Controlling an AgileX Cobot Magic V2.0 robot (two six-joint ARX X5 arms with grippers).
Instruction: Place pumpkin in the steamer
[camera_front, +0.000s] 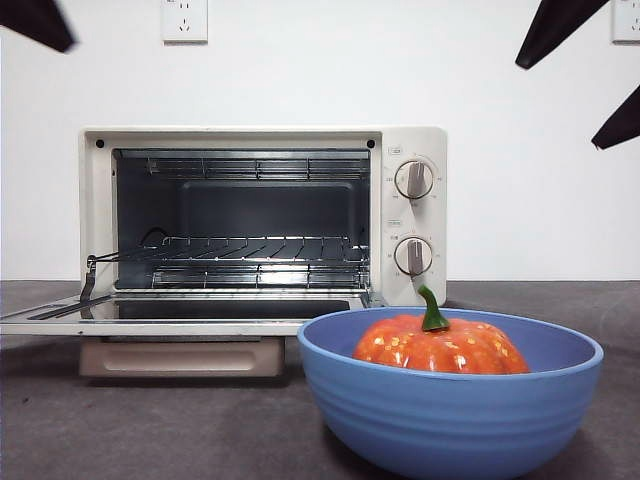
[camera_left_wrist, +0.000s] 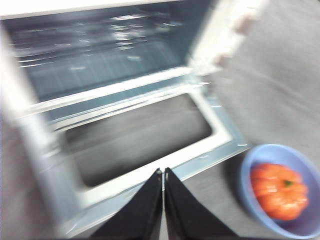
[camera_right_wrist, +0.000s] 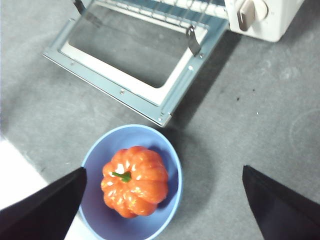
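The orange pumpkin (camera_front: 440, 345) with a green stem lies in a blue bowl (camera_front: 450, 410) at the front right. Behind it stands the cream steamer (camera_front: 262, 215), its door (camera_front: 180, 315) folded down flat and its wire rack showing inside. My right gripper (camera_right_wrist: 165, 200) hovers open high above the bowl, with the pumpkin (camera_right_wrist: 134, 181) between its wide-spread jaws. My left gripper (camera_left_wrist: 163, 172) is shut and empty, hanging above the lowered door (camera_left_wrist: 150, 145), with the bowl (camera_left_wrist: 280, 190) off to one side. That view is blurred.
The grey tabletop (camera_front: 150, 425) runs in front of the steamer. Two knobs (camera_front: 414, 180) sit on the steamer's right panel. A white wall with a socket (camera_front: 184, 20) stands behind. Black arm tips show at the top corners.
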